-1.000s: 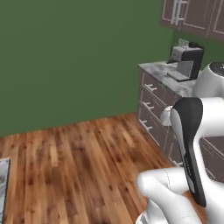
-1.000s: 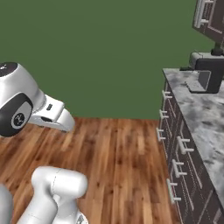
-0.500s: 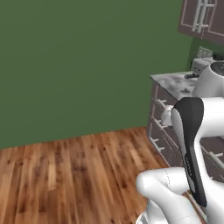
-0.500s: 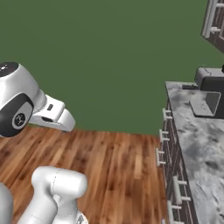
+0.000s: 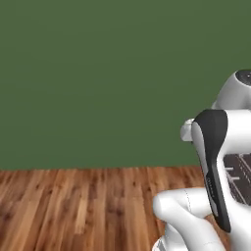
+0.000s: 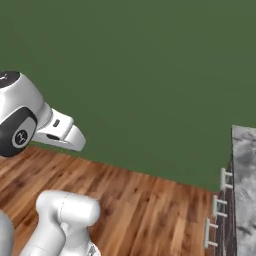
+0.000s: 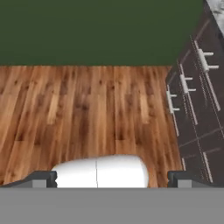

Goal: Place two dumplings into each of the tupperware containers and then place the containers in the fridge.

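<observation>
The dumplings, the tupperware containers and the fridge are out of view. In the hand view my gripper (image 7: 113,179) is open, its two dark fingertips (image 7: 43,178) set far apart with nothing between them, hanging over bare wooden floor. The white arm with its dark joint (image 5: 215,171) stands folded at the right of the left base view. Its white and dark elbow (image 6: 25,120) sits at the left of the right base view.
A plain green wall (image 5: 98,78) faces me across a wooden floor (image 6: 140,205). To the right runs a dark cabinet with silver drawer handles (image 7: 192,87) (image 6: 220,210), topped by a grey marbled counter (image 6: 245,165).
The whole picture has shifted: the camera has turned, so the counter with its coffee machine slid off to the right and the green wall came to the front. The arm holds its pose.
</observation>
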